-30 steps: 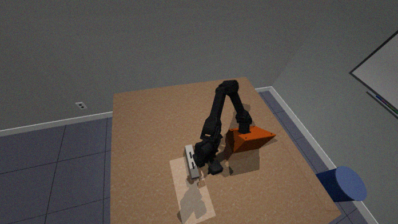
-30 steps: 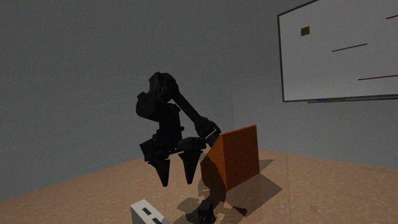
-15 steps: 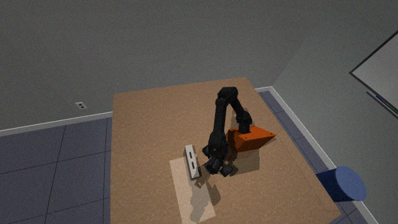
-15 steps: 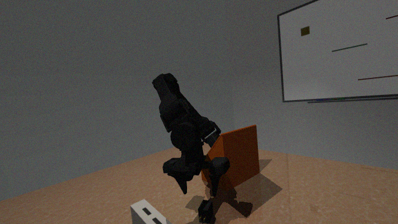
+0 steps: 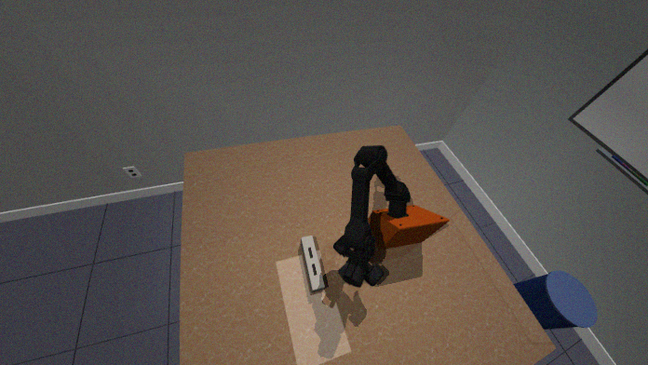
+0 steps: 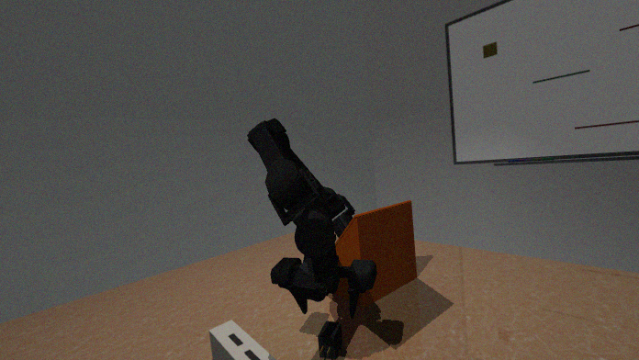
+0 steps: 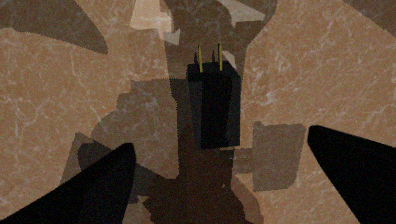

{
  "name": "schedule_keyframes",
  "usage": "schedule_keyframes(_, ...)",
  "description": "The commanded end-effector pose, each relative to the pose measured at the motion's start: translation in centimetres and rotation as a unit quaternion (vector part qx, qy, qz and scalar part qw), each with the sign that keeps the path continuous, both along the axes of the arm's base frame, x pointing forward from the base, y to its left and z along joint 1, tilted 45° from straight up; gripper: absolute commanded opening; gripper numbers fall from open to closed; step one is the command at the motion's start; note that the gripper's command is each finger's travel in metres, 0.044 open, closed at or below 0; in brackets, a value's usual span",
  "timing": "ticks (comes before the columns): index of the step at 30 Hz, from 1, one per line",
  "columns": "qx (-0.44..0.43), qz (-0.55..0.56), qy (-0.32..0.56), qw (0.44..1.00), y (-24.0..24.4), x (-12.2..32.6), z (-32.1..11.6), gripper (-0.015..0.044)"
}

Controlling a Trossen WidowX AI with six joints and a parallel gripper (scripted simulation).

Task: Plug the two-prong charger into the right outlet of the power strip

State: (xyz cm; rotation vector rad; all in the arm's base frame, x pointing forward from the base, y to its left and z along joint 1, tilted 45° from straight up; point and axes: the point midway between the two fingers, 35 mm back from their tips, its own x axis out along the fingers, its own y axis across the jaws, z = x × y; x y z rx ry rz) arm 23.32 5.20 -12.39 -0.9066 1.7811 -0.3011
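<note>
The black two-prong charger (image 6: 330,342) (image 7: 215,110) lies on the table, its two brass prongs pointing to the top of the wrist view. The gripper hides it in the top view. My gripper (image 5: 366,280) (image 6: 330,315) (image 7: 222,142) is open and empty above the charger, with one finger to each side and neither touching it. The white power strip (image 5: 307,241) (image 6: 224,329) lies left of the gripper in the top view, with two dark outlets on top. It is cut off in the exterior view and out of the wrist view.
The wooden table (image 5: 233,205) (image 6: 505,312) carries the orange arm base (image 5: 419,219) (image 6: 387,253), close behind the gripper. A bright patch of light (image 5: 298,317) lies by the strip. A blue bin (image 5: 570,300) stands on the floor beyond the table's right edge.
</note>
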Motion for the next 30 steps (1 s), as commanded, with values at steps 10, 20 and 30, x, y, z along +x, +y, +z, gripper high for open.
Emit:
schedule_keyframes(10, -0.004, 0.004, 0.004, 1.0, -1.4, -0.4, -1.3, 0.044)
schedule_keyframes(20, -0.004, 0.004, 0.004, 1.0, -2.6, -0.5, -2.5, 0.044)
schedule_keyframes(30, -0.005, 0.004, 0.004, 1.0, -3.7, -0.6, -3.6, 0.044)
